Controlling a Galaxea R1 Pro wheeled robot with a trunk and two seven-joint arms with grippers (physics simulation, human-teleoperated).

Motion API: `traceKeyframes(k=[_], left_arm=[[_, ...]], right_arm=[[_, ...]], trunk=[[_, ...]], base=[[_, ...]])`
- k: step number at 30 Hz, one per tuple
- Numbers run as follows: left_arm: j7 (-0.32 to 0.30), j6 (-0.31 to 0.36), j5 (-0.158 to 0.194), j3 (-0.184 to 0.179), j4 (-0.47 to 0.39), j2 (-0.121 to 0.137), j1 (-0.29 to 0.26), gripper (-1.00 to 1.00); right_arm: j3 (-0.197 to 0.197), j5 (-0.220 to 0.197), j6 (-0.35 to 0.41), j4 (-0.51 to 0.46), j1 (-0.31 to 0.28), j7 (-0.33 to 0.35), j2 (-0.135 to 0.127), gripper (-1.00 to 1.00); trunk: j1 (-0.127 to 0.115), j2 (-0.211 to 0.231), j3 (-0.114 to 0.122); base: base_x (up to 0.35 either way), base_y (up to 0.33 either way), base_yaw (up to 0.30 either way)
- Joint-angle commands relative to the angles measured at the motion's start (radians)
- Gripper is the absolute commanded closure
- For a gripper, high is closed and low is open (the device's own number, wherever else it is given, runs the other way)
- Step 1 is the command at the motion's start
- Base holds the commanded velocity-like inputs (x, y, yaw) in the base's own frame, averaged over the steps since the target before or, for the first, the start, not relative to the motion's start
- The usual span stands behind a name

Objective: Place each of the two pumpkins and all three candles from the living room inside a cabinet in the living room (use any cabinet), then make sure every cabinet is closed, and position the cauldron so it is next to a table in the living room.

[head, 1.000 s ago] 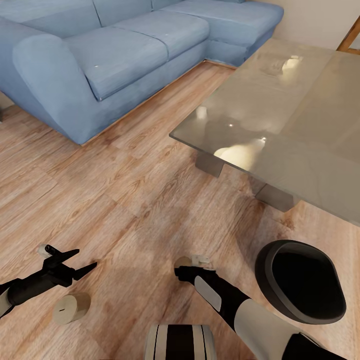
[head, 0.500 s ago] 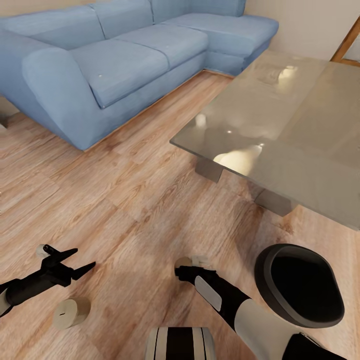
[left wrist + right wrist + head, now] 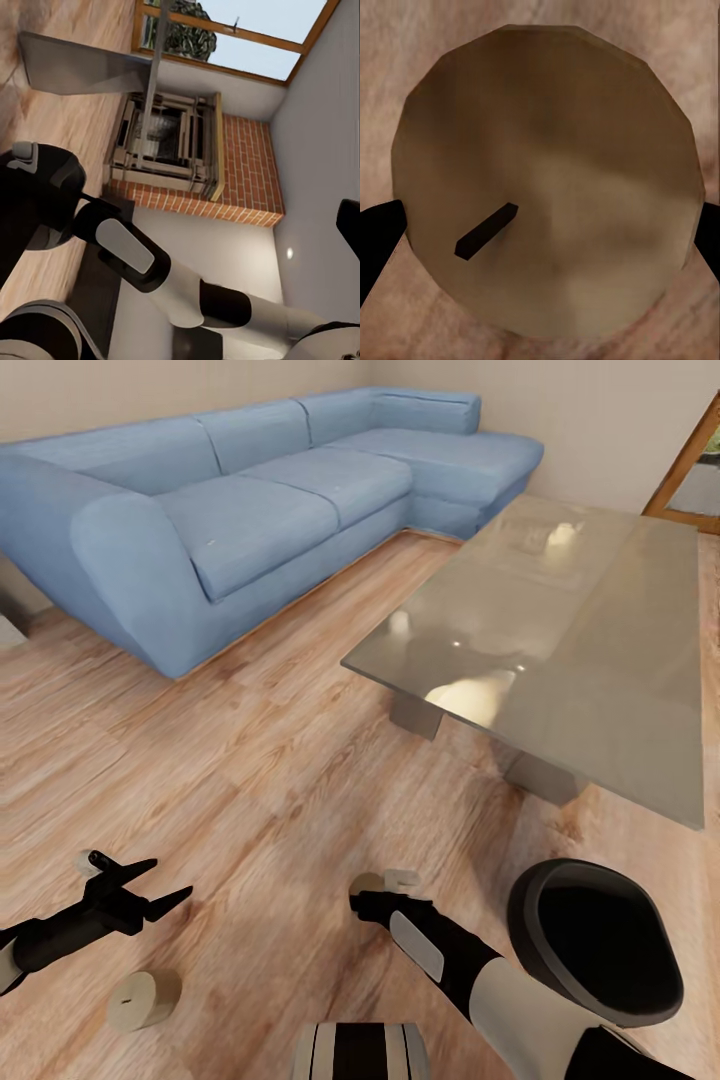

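Hovering low centre, right tool brackets a candle, contact unclear; left tool spread wide, lower left, w/ 2nd candle just below. Cauldron lower right, near table.

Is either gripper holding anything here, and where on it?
Right gripper holds a candle by its round sides; left gripper is open, holding nothing.

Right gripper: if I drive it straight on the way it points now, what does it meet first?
Most likely the candle: it sits dead ahead of the right gripper, wick end facing it, a dark fingertip at each side. How near it is stays unclear.
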Motion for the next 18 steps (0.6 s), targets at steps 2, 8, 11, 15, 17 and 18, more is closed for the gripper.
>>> traceKeyframes(k=[2, 8, 11, 15, 17, 18], left_arm=[[-0.004, 0.01, 0.004, -0.004, 0.001, 0.001, -0.001, -1.0], [-0.004, 0.01, 0.003, -0.003, 0.001, 0.001, -0.001, -1.0], [-0.004, 0.01, 0.003, -0.003, 0.001, 0.001, -0.001, -1.0], [-0.004, 0.01, 0.003, -0.003, 0.001, 0.001, -0.001, -1.0], [-0.004, 0.01, 0.003, -0.003, 0.001, 0.001, -0.001, -1.0], [-0.004, 0.01, 0.003, -0.003, 0.001, 0.001, -0.001, -1.0]], right_arm=[[0.006, -0.009, 0.002, -0.002, -0.001, -0.008, -0.001, 1.0], [0.006, -0.009, 0.003, -0.006, -0.001, -0.008, -0.001, 1.0], [0.006, -0.009, 0.002, -0.006, -0.001, -0.008, -0.002, 1.0], [0.005, -0.009, 0.002, -0.007, -0.001, -0.009, -0.002, 1.0], [0.005, -0.009, 0.001, -0.007, -0.001, -0.009, -0.002, 1.0], [0.005, -0.009, 0.001, -0.008, -0.001, -0.009, -0.002, 1.0]], trunk=[[-0.001, 0.0, 0.007], [-0.004, 0.002, 0.03], [-0.005, 0.002, 0.042], [-0.007, 0.003, 0.058], [-0.008, 0.004, 0.066], [-0.008, 0.004, 0.07]], base=[[-0.18, 0.068, 0.0], [-0.139, 0.058, 0.0], [-0.006, 0.003, 0.0], [-0.001, 0.0, 0.001], [0.0, 0.0, 0.083], [0.0, 0.0, 0.178]])
